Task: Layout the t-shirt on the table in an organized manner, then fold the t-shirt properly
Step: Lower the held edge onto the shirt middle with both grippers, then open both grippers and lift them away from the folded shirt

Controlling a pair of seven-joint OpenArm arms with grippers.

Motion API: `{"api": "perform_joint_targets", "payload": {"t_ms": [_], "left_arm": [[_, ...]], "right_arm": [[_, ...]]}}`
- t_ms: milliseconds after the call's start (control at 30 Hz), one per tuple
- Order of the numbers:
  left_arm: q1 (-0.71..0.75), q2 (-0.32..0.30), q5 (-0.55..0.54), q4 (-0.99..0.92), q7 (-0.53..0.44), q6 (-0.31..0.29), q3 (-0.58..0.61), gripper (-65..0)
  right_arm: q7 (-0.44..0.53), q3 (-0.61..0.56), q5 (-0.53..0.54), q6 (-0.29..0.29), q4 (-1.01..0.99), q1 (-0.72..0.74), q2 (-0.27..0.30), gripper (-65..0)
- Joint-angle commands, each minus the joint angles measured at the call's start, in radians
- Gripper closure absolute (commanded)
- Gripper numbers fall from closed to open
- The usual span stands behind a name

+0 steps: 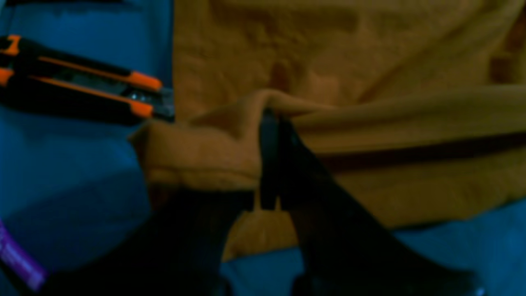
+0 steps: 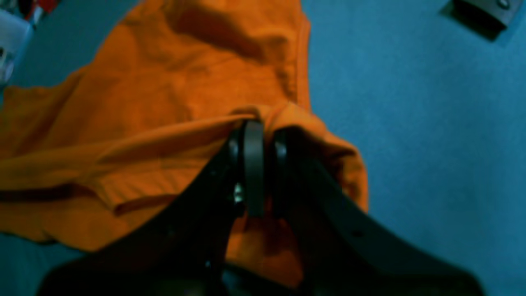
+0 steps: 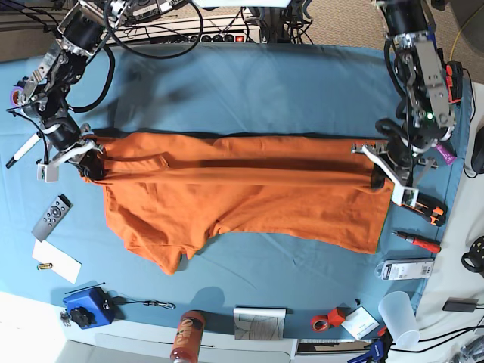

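Note:
The orange t-shirt (image 3: 242,193) lies stretched across the teal table (image 3: 265,91) in the base view, its upper edge pulled taut between both arms. My left gripper (image 3: 376,175) is shut on the shirt's edge at the right; in the left wrist view the gripper (image 1: 273,119) pinches a raised fold of the t-shirt (image 1: 328,61). My right gripper (image 3: 92,168) is shut on the shirt's edge at the left; in the right wrist view the gripper (image 2: 263,131) clamps a bunched fold of the t-shirt (image 2: 164,102). A sleeve hangs toward the front left.
A black-and-orange utility knife (image 3: 423,206) lies just right of the left gripper and shows in the left wrist view (image 1: 82,82). A remote (image 3: 51,216), a screwdriver (image 3: 416,242), a blue box (image 3: 85,306), an orange bottle (image 3: 187,336), a plastic cup (image 3: 397,314) and tape (image 3: 327,319) line the edges.

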Motion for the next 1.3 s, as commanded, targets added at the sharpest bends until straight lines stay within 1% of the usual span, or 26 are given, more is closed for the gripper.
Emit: {"api": "perform_joint_targets", "payload": {"t_ms": [0, 67, 233, 267, 300, 367, 400, 433, 500, 600, 700, 800, 900, 967, 1033, 1100, 1167, 1267], "left_arm": [[-0.028, -0.011, 0.000, -0.007, -0.025, 0.007, -0.004, 0.0], [-0.051, -0.010, 0.000, -0.051, -0.025, 0.001, -0.004, 0.0], [-0.058, -0.011, -0.019, -0.089, -0.025, -0.091, -0.004, 0.0], [-0.058, -0.011, -0.019, -0.089, -0.025, -0.103, -0.004, -2.5], [-0.058, -0.010, -0.019, -0.089, -0.025, -0.107, -0.004, -9.6], [-0.059, -0.011, -0.019, -0.089, -0.026, -0.106, -0.004, -23.6], [-0.059, -0.011, -0.020, -0.089, -0.025, -0.103, -0.004, -28.1], [-0.059, -0.011, -0.031, -0.088, -0.025, -0.085, -0.004, -29.7], [-0.059, -0.011, -0.075, -0.087, -0.024, -0.038, -0.004, -29.6], [-0.059, -0.011, -0.139, -0.064, -0.018, -0.034, -0.004, -29.6], [-0.059, -0.011, -0.147, -0.012, -0.003, -0.034, -0.005, -29.6], [-0.058, -0.011, -0.147, 0.047, 0.052, -0.032, -0.020, -29.6], [-0.058, -0.011, -0.147, 0.109, 0.152, 0.012, -0.053, -29.6], [-0.055, -0.011, -0.148, 0.147, 0.224, 0.011, -0.089, -29.6], [-0.043, -0.011, -0.148, 0.183, 0.274, 0.010, -0.136, -29.6], [-0.006, -0.011, -0.151, 0.219, 0.283, 0.010, -0.192, -29.6], [0.043, -0.011, -0.182, 0.250, 0.283, 0.006, -0.254, -29.6], [0.115, -0.011, -0.261, 0.272, 0.283, -0.048, -0.346, -29.6]], "right_arm": [[0.036, 0.000, 0.008, -0.002, 0.000, 0.031, 0.017, 0.0], [0.035, -0.015, -0.004, -0.002, -0.028, 0.047, 0.017, 0.0], [0.034, -0.074, -0.003, -0.002, -0.034, 0.047, 0.017, 0.0], [0.034, -0.079, -0.003, -0.002, -0.034, 0.047, 0.017, 0.0], [0.034, -0.080, -0.003, -0.002, -0.034, 0.047, 0.017, -4.8], [0.032, -0.079, -0.002, -0.002, -0.034, 0.047, 0.018, -17.1], [0.032, -0.077, -0.002, -0.002, -0.034, 0.047, 0.018, -20.9], [0.032, -0.077, -0.001, -0.002, -0.033, 0.047, 0.019, -21.8], [0.021, -0.077, 0.038, -0.002, -0.032, 0.047, 0.026, -21.7], [-0.009, -0.073, 0.151, -0.002, -0.025, 0.050, 0.044, -21.7], [-0.034, -0.029, 0.193, -0.002, 0.019, 0.053, 0.045, -21.7], [-0.076, 0.035, 0.230, -0.002, 0.081, 0.052, 0.045, -21.7], [-0.127, 0.109, 0.263, -0.002, 0.137, 0.052, 0.045, -21.7], [-0.164, 0.161, 0.295, -0.002, 0.166, 0.048, 0.048, -21.7], [-0.206, 0.200, 0.333, -0.002, 0.187, 0.037, 0.060, -21.7], [-0.231, 0.221, 0.378, -0.002, 0.197, 0.007, 0.085, -21.7], [-0.235, 0.226, 0.392, -0.002, 0.197, -0.035, 0.119, -21.7], [-0.264, 0.226, 0.386, -0.002, 0.197, -0.102, 0.155, -22.5]]}}
